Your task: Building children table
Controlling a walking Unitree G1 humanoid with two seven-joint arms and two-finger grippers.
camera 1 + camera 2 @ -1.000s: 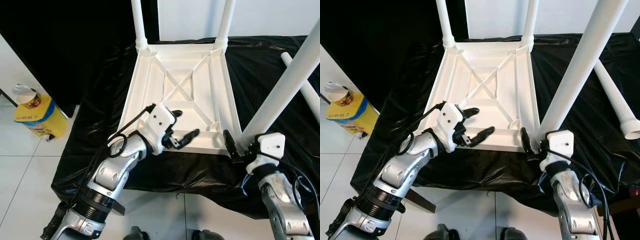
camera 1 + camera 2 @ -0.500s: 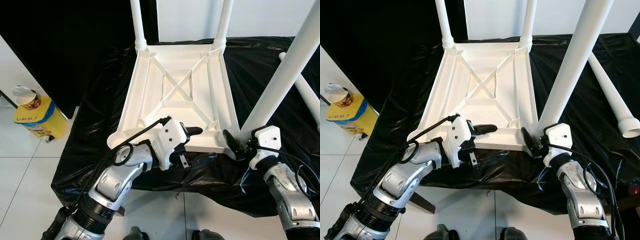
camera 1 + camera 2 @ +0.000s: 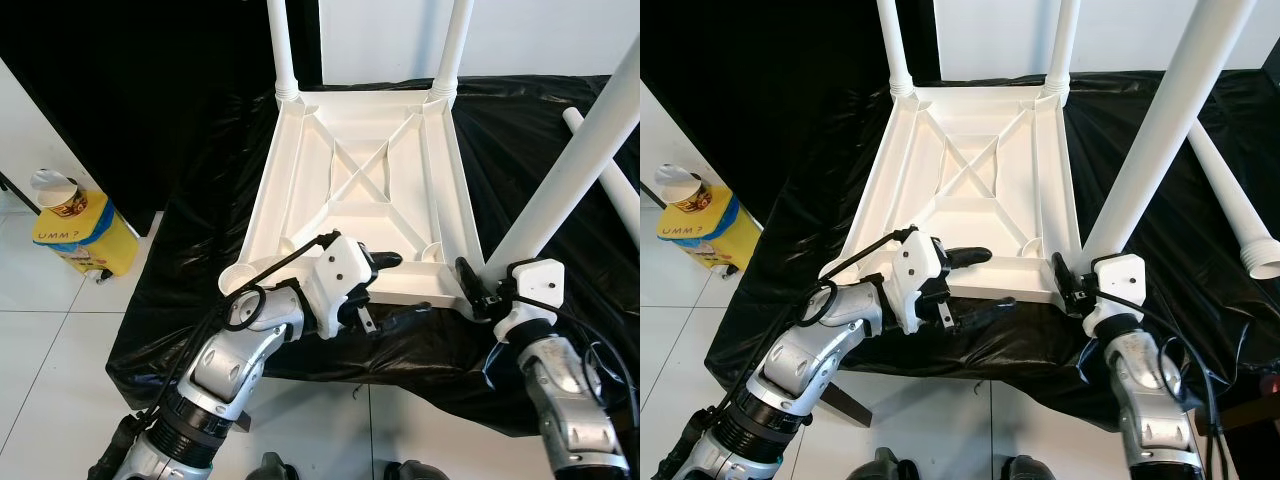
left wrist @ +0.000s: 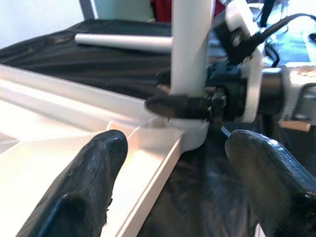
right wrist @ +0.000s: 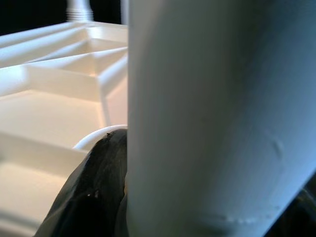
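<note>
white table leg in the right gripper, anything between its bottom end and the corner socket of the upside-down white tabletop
Nothing visible. The white plastic table leg, clamped by the right gripper, meets the near right corner socket of the upturned white tabletop. The left gripper straddles the near rim, beside that corner.

The yellow container reads roughly "UMM 7".
</note>
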